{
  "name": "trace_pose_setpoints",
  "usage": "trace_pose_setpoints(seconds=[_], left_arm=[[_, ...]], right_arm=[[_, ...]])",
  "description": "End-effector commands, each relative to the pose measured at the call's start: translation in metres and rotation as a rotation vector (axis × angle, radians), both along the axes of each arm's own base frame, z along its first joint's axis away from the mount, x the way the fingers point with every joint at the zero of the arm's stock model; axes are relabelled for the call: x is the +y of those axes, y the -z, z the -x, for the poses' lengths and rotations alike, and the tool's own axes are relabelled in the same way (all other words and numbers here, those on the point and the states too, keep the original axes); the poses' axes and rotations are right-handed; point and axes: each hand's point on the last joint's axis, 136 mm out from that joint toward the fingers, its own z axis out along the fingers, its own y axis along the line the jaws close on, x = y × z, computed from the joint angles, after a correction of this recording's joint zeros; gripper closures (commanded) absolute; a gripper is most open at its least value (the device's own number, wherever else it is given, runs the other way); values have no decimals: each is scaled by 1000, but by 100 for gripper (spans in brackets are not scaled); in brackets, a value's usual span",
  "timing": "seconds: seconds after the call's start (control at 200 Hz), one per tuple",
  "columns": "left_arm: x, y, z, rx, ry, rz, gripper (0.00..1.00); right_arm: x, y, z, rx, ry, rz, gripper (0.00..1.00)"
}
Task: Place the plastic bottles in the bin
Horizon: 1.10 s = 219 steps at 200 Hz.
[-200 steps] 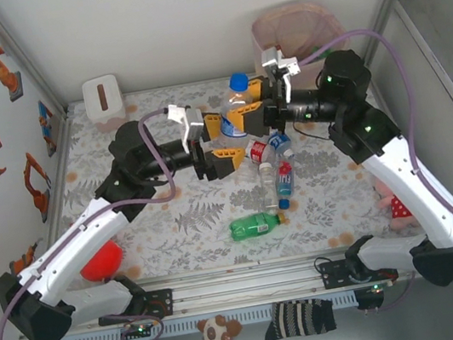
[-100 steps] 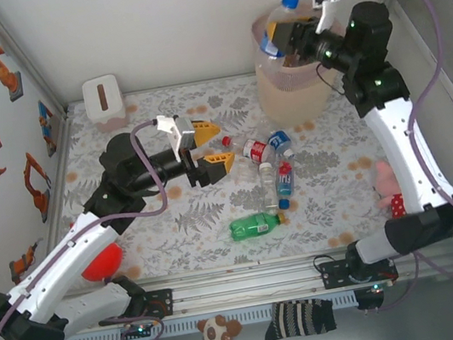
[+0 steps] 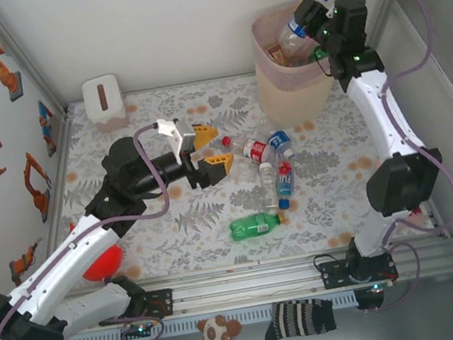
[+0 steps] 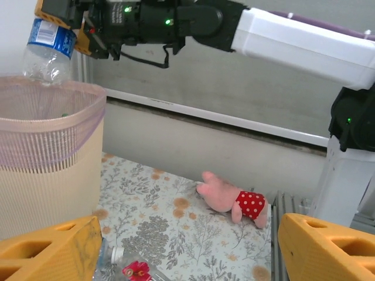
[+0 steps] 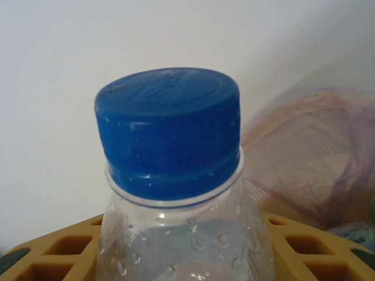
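My right gripper (image 3: pixel 308 26) is shut on a clear plastic bottle (image 3: pixel 290 36) with a blue cap and holds it over the mouth of the beige-pink bin (image 3: pixel 288 95) at the back right. In the right wrist view the blue cap (image 5: pixel 170 126) stands above my yellow fingers (image 5: pixel 319 249). The left wrist view has that bottle (image 4: pixel 49 51) hanging just above the bin's rim (image 4: pixel 53 93). My left gripper (image 3: pixel 212 147) is open and holds nothing, just left of the loose bottles on the mat: a red-labelled one (image 3: pixel 255 150), a blue-labelled one (image 3: pixel 284 180) and a green one (image 3: pixel 255 225).
A white tissue box (image 3: pixel 103 99) stands at the back left. A red ball (image 3: pixel 103 260) lies under my left arm. A pink plush toy (image 4: pixel 231 196) lies by the right wall. Walls close the back and both sides.
My right arm swung from the mat's middle back and right to the bin, carrying the blue-capped bottle. My left gripper drew slightly back to the left, still open.
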Motion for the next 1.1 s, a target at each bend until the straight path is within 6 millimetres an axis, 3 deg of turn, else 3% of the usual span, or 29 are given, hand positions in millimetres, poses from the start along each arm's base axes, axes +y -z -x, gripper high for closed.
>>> trace_pose_setpoints(seconds=[0.0, 0.416, 0.671, 0.881, 1.092], left_arm=[[4, -8, 1, -15, -13, 33, 22], [7, 0, -8, 0, -67, 41, 23], [6, 3, -10, 19, -72, 36, 23], [7, 4, -12, 35, -90, 42, 23], [8, 1, -12, 34, -90, 55, 23]], right_arm=[[-26, 1, -24, 32, 186, -210, 56], [-29, 87, -92, 198, 302, -421, 52], [-33, 124, -107, 265, 365, -470, 45], [-41, 126, -97, 293, 425, -484, 30], [-48, 99, -78, 264, 448, -486, 23]])
